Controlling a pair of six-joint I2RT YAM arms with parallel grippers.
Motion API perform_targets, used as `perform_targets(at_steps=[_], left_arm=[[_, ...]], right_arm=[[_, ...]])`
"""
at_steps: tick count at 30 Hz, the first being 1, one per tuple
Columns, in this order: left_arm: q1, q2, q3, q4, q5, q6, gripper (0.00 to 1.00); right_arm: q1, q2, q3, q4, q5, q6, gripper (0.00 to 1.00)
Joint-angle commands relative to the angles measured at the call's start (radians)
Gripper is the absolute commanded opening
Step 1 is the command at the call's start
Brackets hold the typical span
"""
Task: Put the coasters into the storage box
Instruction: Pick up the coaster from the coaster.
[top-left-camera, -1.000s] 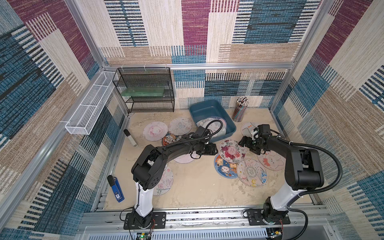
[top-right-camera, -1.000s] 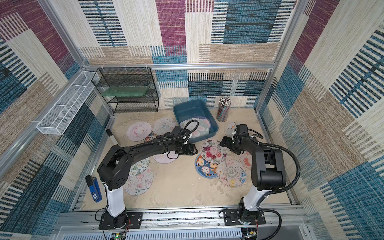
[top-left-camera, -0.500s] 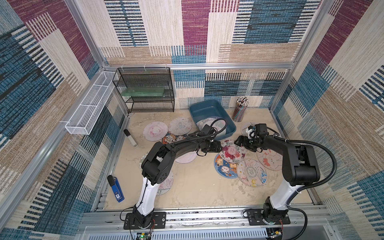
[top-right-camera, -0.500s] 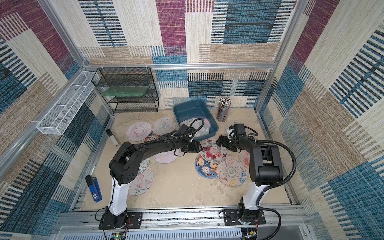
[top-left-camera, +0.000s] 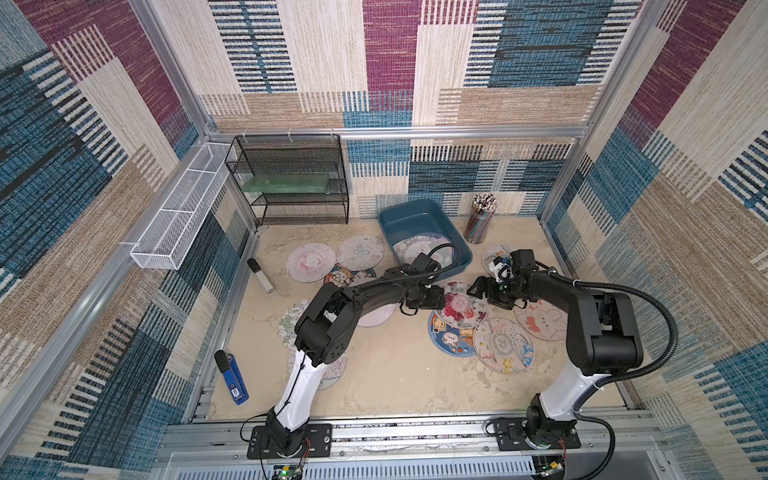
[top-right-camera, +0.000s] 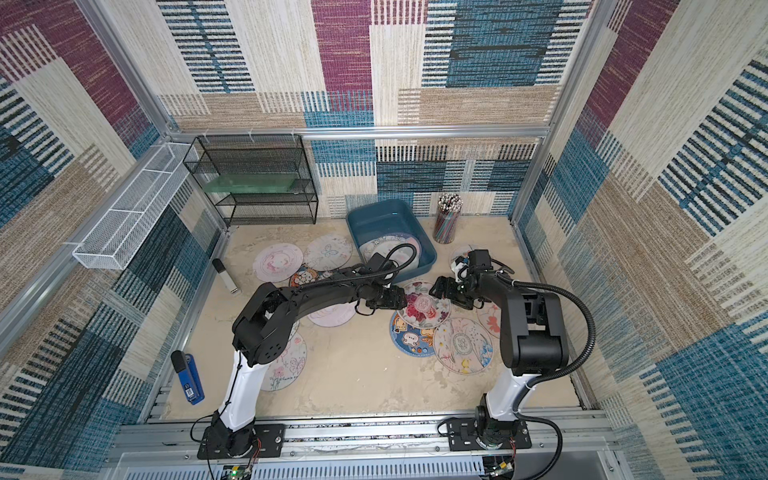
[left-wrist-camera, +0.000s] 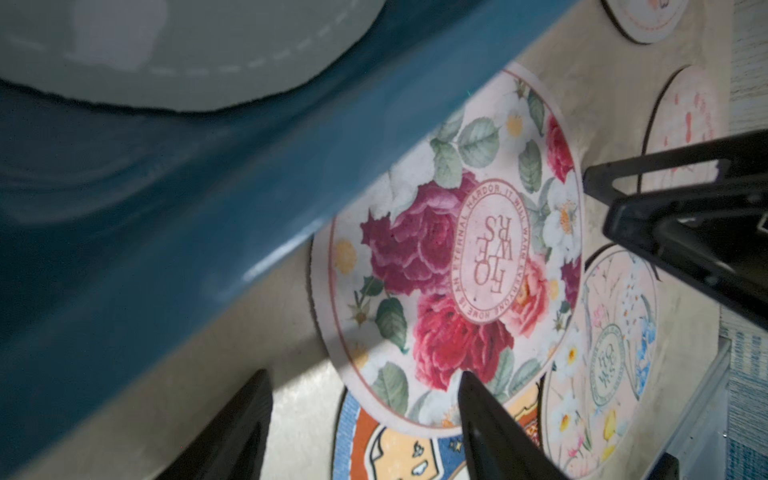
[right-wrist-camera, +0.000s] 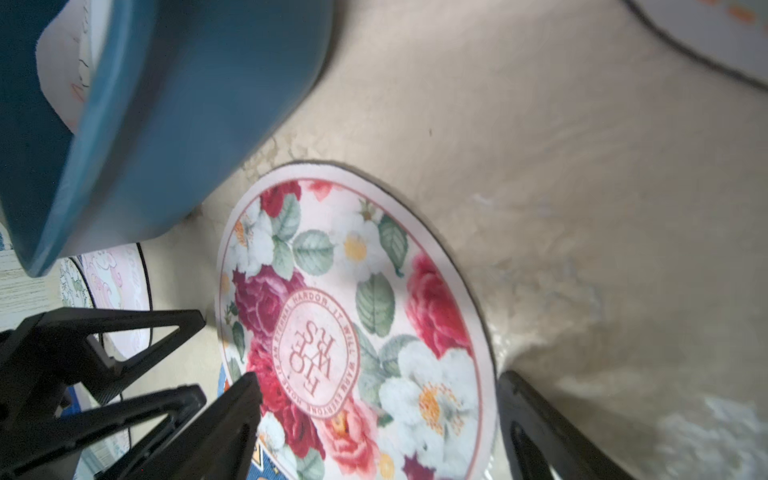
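Coasters (top-left-camera: 311, 262) lie scattered on the tabletop (top-left-camera: 395, 374) in both top views; a few sit in the teal storage box (top-left-camera: 409, 216), partly hidden behind the left arm (top-left-camera: 365, 293). Left wrist: left gripper (left-wrist-camera: 363, 374) half-spread, empty, at the edge of the rose coaster (left-wrist-camera: 449, 257). Right wrist: right gripper (right-wrist-camera: 378, 376) spread wide over it, gripping nothing; box contents cut off.

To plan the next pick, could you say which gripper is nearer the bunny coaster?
Right. The right gripper is at the rose coaster's edge toward the bunny coaster; the left gripper is at its opposite edge.
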Motion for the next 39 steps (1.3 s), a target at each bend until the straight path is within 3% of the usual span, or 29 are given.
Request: perform_targets(at_steps=[1, 5, 14, 20, 39], left_arm=[[-0.002, 0.016, 0.022, -0.029, -0.007, 0.005, 0.68], [-0.004, 0.027, 0.037, -0.045, -0.004, 0.008, 0.65], [-0.009, 0.045, 0.058, -0.068, 0.005, 0.011, 0.56], [-0.012, 0.056, 0.069, -0.086, 0.008, 0.018, 0.55], [-0.017, 0.055, 0.059, -0.089, 0.016, 0.017, 0.53]], right_arm=[[-0.045, -0.021, -0.006, -0.072, 0.016, 0.033, 0.91], [-0.075, -0.003, 0.01, -0.138, -0.017, -0.006, 0.89], [-0.024, 0.013, -0.013, -0.18, 0.01, -0.042, 0.83], [0.009, 0.029, -0.018, -0.198, 0.05, -0.028, 0.83], [0.035, 0.036, -0.078, -0.13, -0.017, 0.009, 0.81]])
